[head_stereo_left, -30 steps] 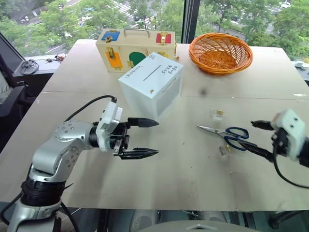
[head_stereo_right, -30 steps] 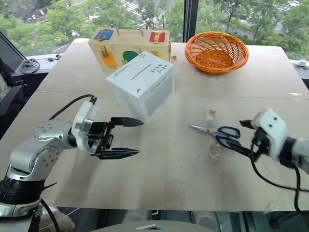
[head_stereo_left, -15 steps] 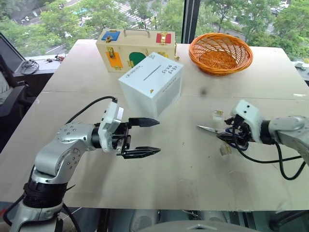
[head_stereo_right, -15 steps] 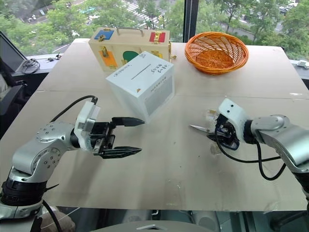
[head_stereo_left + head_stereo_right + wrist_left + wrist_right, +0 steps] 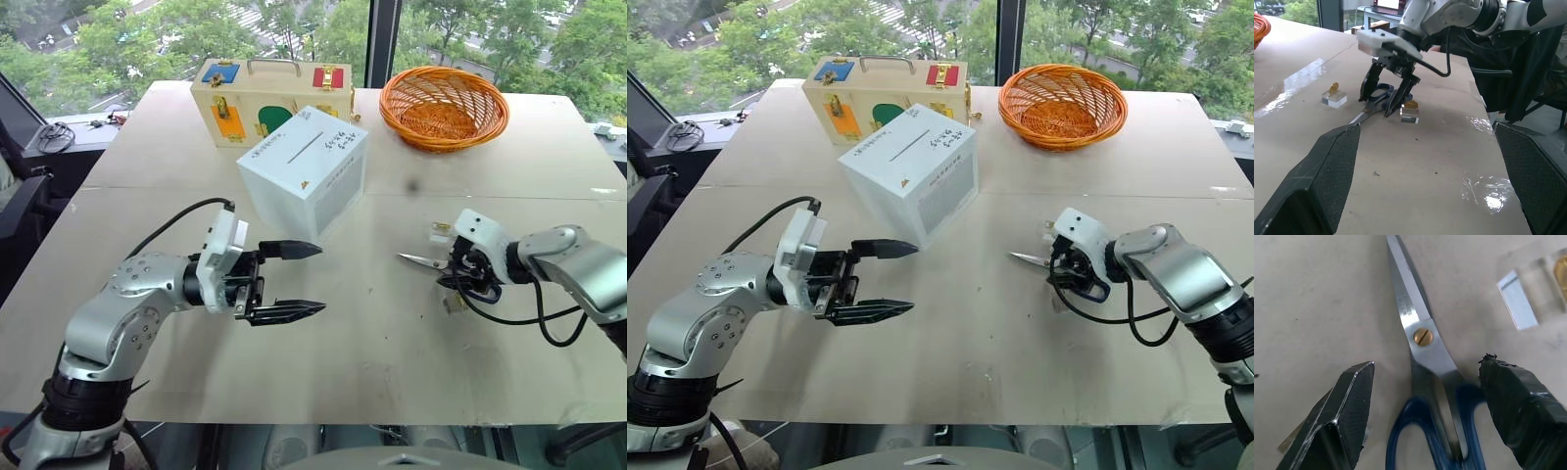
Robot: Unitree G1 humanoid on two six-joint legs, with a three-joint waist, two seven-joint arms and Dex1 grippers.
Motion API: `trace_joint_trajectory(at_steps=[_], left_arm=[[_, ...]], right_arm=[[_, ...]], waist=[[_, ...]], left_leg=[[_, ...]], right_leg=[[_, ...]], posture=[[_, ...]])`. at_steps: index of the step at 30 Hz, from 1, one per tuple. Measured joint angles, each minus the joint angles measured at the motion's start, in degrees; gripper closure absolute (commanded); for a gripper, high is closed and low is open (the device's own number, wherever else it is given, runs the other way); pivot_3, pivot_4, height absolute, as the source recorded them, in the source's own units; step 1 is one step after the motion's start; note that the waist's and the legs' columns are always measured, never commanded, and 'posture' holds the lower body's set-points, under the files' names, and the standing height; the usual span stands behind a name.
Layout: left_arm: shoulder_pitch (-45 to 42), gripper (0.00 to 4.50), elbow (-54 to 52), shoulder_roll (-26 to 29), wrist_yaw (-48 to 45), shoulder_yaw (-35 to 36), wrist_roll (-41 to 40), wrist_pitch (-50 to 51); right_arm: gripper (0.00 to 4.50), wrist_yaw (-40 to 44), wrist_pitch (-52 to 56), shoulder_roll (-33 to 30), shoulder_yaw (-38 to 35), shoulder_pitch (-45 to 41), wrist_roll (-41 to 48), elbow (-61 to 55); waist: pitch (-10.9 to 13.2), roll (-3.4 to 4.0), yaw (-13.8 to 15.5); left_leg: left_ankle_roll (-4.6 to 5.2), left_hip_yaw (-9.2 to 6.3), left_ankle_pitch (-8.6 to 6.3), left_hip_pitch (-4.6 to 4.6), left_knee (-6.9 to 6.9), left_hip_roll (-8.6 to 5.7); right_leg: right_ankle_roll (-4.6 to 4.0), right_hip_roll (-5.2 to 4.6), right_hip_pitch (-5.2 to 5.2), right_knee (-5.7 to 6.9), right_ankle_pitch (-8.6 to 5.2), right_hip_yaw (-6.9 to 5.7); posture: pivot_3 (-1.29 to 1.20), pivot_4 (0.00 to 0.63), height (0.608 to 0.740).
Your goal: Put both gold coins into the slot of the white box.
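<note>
The pale bench (image 5: 392, 343) stands before tall windows showing green trees. On it, the white box (image 5: 304, 168) sits mid-bench, slot (image 5: 308, 147) on top. Right claw (image 5: 1386, 100) is spread astride blue-handled scissors (image 5: 1425, 357), with gold coins (image 5: 1333, 88) on clear blocks either side. Left claw (image 5: 304, 279) hovers, spread, near the box.

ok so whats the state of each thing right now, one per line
left hand: open, empty, hovering near the white box
right hand: open, fingers astride the scissors, gripping nothing yet
scissors: closed, flat on the table
gold coins: each on a clear plastic piece, either side of the scissors
white box: upright, slot on top uncovered
wicker basket: upright
wooden case: shut
</note>
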Motion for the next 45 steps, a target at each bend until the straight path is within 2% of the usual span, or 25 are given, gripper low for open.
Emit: trace_joint_trajectory(at_steps=[4,7,10,11,13,21,26,31,35,38,42,45], left_arm=[[1.31,0.0,0.1,0.22,0.01,0.24,0.27,-0.28],[1.85,0.0,0.27,0.52,-0.05,0.27,1.24,-1.22],[1.98,0.0,0.74,0.78,-0.68,0.42,1.58,-1.53],[1.97,0.0,1.18,0.79,-0.71,0.45,1.77,-1.68],[1.97,0.0,1.25,0.78,-0.7,0.46,1.82,-1.73],[1.98,0.0,1.26,0.45,-0.5,0.46,2.2,-2.44],[1.87,0.0,1.33,0.29,-0.47,0.43,2.25,-2.58],[1.28,0.0,2.16,-0.08,-0.36,0.14,2.26,-2.62],[0.83,0.0,2.29,-0.42,0.06,0.08,2.28,-2.68],[0.36,0.0,2.37,-0.91,0.36,-0.05,2.31,-2.71],[-0.22,0.0,2.44,-1.34,0.61,-0.43,2.34,-2.73],[-0.51,0.0,2.5,-1.36,0.66,-0.45,2.32,-2.66]], right_arm=[[0.84,1.46,-1.11,0.52,0.75,-0.81,-1.65,1.59],[1.75,3.26,-2.35,0.25,1.45,-0.81,-3.17,1.8],[3.12,5.78,-4.29,-0.5,2.48,-0.44,-4.31,1.67],[3.76,6.75,-6.22,-0.75,2.81,-0.21,-5.06,1.76],[4.06,7.2,-7.56,-0.76,2.74,-0.13,-5.57,1.85],[4.1,8.15,-10.66,-0.46,0.42,0.55,-6.42,3.74],[4.13,9.5,-11.38,-2.62,-2.24,1.02,-6.36,3.15],[4.14,14.1,-6.87,-10.37,-12.03,4.28,-0.3,-7.62],[4.14,14.91,-3.22,-16.16,-21.42,11.5,2.91,-13.38],[4.14,14.7,-2.32,-17.81,-28.38,21.29,3.26,-13.61],[4.14,11.05,-2.66,-17.07,-37.23,32.03,0.83,-5.48],[4.14,7.0,-2.09,-16.02,-40.67,34.93,-1.78,2.48]], waist=[[-0.02,-0.03,-0.12],[-0.03,-0.03,-0.01],[-0.03,-0.05,0.22],[-0.05,-0.06,0.21],[-0.08,-0.12,0.2],[-0.12,-0.18,0.18],[-0.02,-0.05,0.15],[0.16,0.16,0.18],[0.15,0.14,0.33],[0.15,0.13,0.3],[0.14,0.11,0.21],[0.14,0.12,0.18]], left_leg=[[0.0,0.02,0.0,0.02,0.12,0.01],[0.0,0.0,0.0,0.02,0.32,0.04],[0.0,-0.04,-0.01,0.01,0.5,0.08],[0.0,-0.04,-0.01,0.01,0.55,0.09],[0.0,-0.04,-0.01,0.01,0.6,0.09],[0.01,-0.03,-0.01,-0.04,0.63,0.08],[0.0,0.0,-0.02,-0.09,0.55,0.08],[0.0,-0.01,-0.02,-0.14,0.48,0.1],[0.0,-0.02,-0.02,-0.13,0.5,0.09],[0.01,0.02,-0.03,-0.14,0.54,0.07],[0.01,0.03,-0.03,-0.11,0.57,0.04],[0.02,0.04,-0.02,-0.09,0.56,0.02]], right_leg=[[0.0,0.01,0.01,0.08,0.0,0.02],[0.0,0.0,0.01,0.23,-0.01,0.01],[0.0,-0.03,0.05,0.31,-0.02,-0.03],[0.0,-0.05,0.05,0.31,-0.02,-0.03],[0.01,-0.08,0.07,0.31,-0.02,-0.03],[0.0,-0.1,0.07,0.34,-0.01,-0.02],[-0.01,-0.1,-0.01,0.33,-0.01,0.0],[0.01,-0.08,-0.09,0.32,-0.02,-0.03],[0.02,-0.15,-0.03,0.27,-0.03,-0.05],[0.02,-0.19,0.0,0.25,-0.03,-0.02],[0.03,-0.17,0.02,0.27,-0.02,0.0],[0.03,-0.12,0.01,0.3,-0.02,0.02]], posture=[[0.0,0.15,0.74],[0.0,0.15,0.74],[0.0,0.15,0.74],[0.0,0.15,0.74],[0.0,0.15,0.74],[0.0,0.15,0.74],[0.0,0.15,0.74],[0.0,0.15,0.74],[0.0,0.15,0.74],[0.0,0.15,0.74],[0.0,0.15,0.74],[0.0,0.15,0.74]])
